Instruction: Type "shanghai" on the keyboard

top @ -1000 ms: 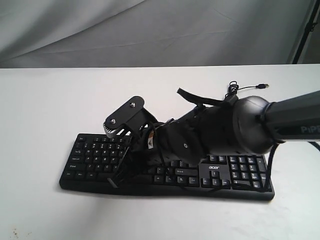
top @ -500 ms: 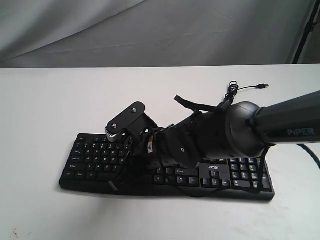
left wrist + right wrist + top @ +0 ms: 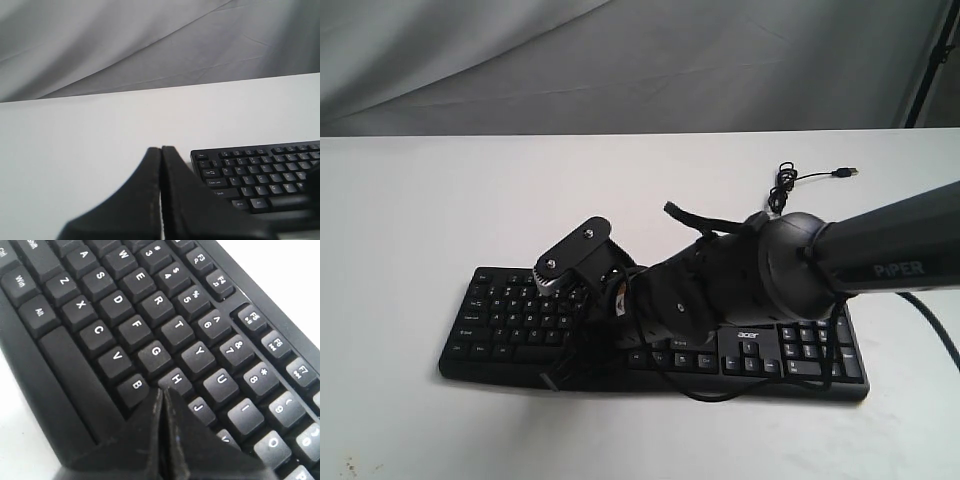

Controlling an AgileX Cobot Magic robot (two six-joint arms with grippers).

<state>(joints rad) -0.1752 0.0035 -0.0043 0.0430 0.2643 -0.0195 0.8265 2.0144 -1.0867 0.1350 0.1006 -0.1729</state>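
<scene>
The right pincer (image 3: 161,395) is clenched empty, the long black plastic keyboard (image 3: 125,315) beneath, its H key (image 3: 176,379) just ahead — the left pincer (image 3: 161,150) is likewise clenched, white tabletop (image 3: 75,150) beyond.

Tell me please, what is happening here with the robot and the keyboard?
The robot is typing on the black keyboard. The right gripper, jaws shut to a point, has its tip at the H key; contact cannot be judged. The left gripper, also shut, is over the white table, off the keyboard's end.

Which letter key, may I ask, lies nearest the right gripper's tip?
The H key, just at the shut right gripper tip; B key sits farther.
</scene>
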